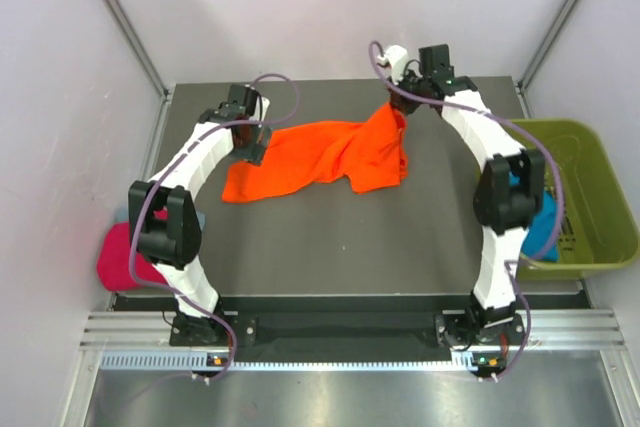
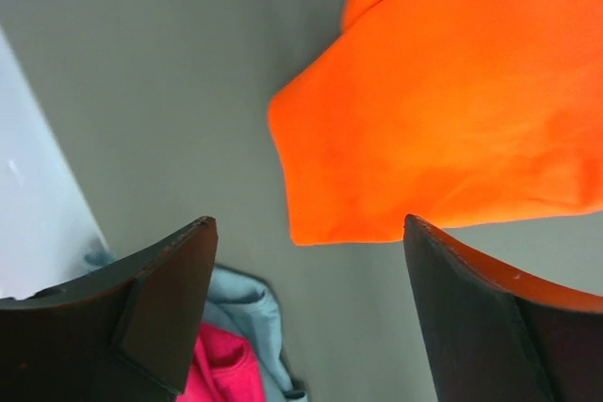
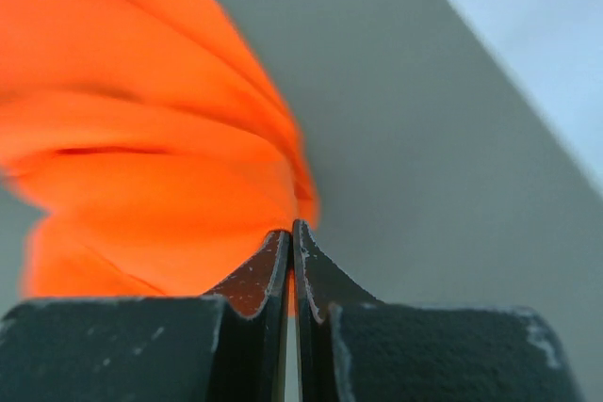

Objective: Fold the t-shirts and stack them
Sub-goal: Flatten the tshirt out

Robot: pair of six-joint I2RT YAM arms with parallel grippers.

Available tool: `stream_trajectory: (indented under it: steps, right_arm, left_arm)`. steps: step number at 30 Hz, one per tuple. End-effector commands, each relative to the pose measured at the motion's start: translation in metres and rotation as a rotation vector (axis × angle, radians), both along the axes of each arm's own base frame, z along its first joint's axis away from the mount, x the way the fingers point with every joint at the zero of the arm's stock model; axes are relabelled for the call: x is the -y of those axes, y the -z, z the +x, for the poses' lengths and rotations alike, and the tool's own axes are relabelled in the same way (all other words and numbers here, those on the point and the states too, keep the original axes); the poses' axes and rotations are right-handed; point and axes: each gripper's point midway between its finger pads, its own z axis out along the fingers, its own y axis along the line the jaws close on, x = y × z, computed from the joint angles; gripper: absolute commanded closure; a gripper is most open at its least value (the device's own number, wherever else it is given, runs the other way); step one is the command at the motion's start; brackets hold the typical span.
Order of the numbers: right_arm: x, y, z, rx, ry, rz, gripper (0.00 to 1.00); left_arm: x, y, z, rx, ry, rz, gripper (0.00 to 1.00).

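The bright orange t-shirt (image 1: 320, 157) lies crumpled across the middle of the grey table (image 1: 340, 237). Its far right corner is lifted, and my right gripper (image 1: 398, 104) is shut on it. In the right wrist view the jaws (image 3: 292, 228) pinch orange cloth (image 3: 141, 167) between them. My left gripper (image 1: 254, 147) hovers open over the shirt's left end. In the left wrist view a shirt corner (image 2: 443, 110) lies ahead of the wide-apart fingers (image 2: 160, 308), which hold nothing. A magenta-pink t-shirt (image 1: 120, 257) and a grey-blue one (image 1: 128, 215) lie at the table's left edge.
An olive-green bin (image 1: 595, 197) stands off the table's right side with a teal-blue t-shirt (image 1: 545, 219) in it. White walls and metal corner posts close in the back and sides. The pink (image 2: 219, 364) and grey-blue (image 2: 243, 300) cloth show low in the left wrist view.
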Motion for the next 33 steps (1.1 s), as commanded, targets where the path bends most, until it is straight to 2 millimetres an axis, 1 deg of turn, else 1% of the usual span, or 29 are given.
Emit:
stream_trajectory:
  steps: [1, 2, 3, 4, 7, 8, 9, 11, 12, 15, 16, 17, 18, 19, 22, 26, 27, 29, 30, 31, 33]
  right_arm:
    - [0.044, 0.030, 0.041, -0.095, 0.135, 0.057, 1.00]
    - [0.048, 0.039, 0.047, -0.103, 0.150, 0.045, 1.00]
    - [0.051, 0.039, 0.050, -0.095, 0.156, 0.041, 1.00]
    - [0.053, 0.037, 0.054, -0.088, 0.165, 0.045, 1.00]
    - [0.052, 0.038, 0.053, -0.094, 0.175, 0.058, 1.00]
    - [0.050, 0.037, 0.052, -0.096, 0.172, 0.066, 1.00]
    - [0.051, 0.041, 0.049, -0.109, 0.173, 0.070, 1.00]
    - [0.049, 0.040, 0.047, -0.111, 0.176, 0.080, 1.00]
    - [0.047, 0.044, 0.044, -0.125, 0.176, 0.082, 1.00]
    - [0.047, 0.045, 0.041, -0.131, 0.178, 0.083, 1.00]
    - [0.048, 0.044, 0.040, -0.130, 0.178, 0.081, 1.00]
    - [0.049, 0.045, 0.041, -0.129, 0.182, 0.074, 1.00]
    - [0.049, 0.045, 0.041, -0.125, 0.183, 0.073, 1.00]
    - [0.050, 0.044, 0.042, -0.123, 0.186, 0.072, 1.00]
    - [0.050, 0.043, 0.042, -0.120, 0.193, 0.073, 1.00]
    - [0.049, 0.043, 0.041, -0.122, 0.197, 0.070, 1.00]
    - [0.049, 0.045, 0.040, -0.123, 0.194, 0.067, 1.00]
    - [0.049, 0.046, 0.040, -0.124, 0.195, 0.063, 1.00]
    - [0.049, 0.045, 0.040, -0.123, 0.196, 0.062, 1.00]
    - [0.048, 0.047, 0.040, -0.125, 0.196, 0.060, 1.00]
    - [0.047, 0.047, 0.039, -0.126, 0.195, 0.057, 1.00]
  left_arm:
    - [-0.023, -0.009, -0.005, 0.017, -0.101, 0.075, 0.16]
    - [-0.023, -0.005, -0.009, -0.003, -0.116, 0.049, 0.18]
    - [-0.030, 0.001, -0.015, -0.033, -0.144, 0.022, 0.20]
    - [-0.032, 0.006, -0.020, -0.054, -0.158, -0.001, 0.22]
    - [-0.045, 0.024, -0.040, -0.159, -0.201, -0.053, 0.24]
    - [-0.052, 0.033, -0.044, -0.196, -0.224, -0.077, 0.23]
    - [-0.055, 0.040, -0.049, -0.222, -0.242, -0.088, 0.23]
    - [-0.063, 0.053, -0.053, -0.259, -0.267, -0.111, 0.25]
    - [-0.059, 0.058, -0.055, -0.281, -0.260, -0.141, 0.25]
    - [-0.052, 0.071, -0.061, -0.336, -0.258, -0.186, 0.25]
    - [-0.044, 0.079, -0.064, -0.375, -0.256, -0.227, 0.26]
    - [-0.051, 0.082, -0.066, -0.392, -0.297, -0.272, 0.26]
    - [-0.052, 0.087, -0.071, -0.411, -0.307, -0.291, 0.27]
    - [-0.047, 0.091, -0.073, -0.428, -0.336, -0.334, 0.27]
    - [-0.049, 0.098, -0.072, -0.442, -0.362, -0.353, 0.30]
    - [-0.053, 0.101, -0.063, -0.431, -0.389, -0.371, 0.33]
    - [-0.053, 0.100, -0.062, -0.430, -0.388, -0.376, 0.35]
    - [-0.049, 0.103, -0.062, -0.441, -0.387, -0.398, 0.44]
    - [-0.049, 0.103, -0.061, -0.440, -0.385, -0.406, 0.44]
    - [-0.048, 0.104, -0.061, -0.442, -0.385, -0.412, 0.46]
    - [-0.046, 0.105, -0.060, -0.445, -0.383, -0.426, 0.48]
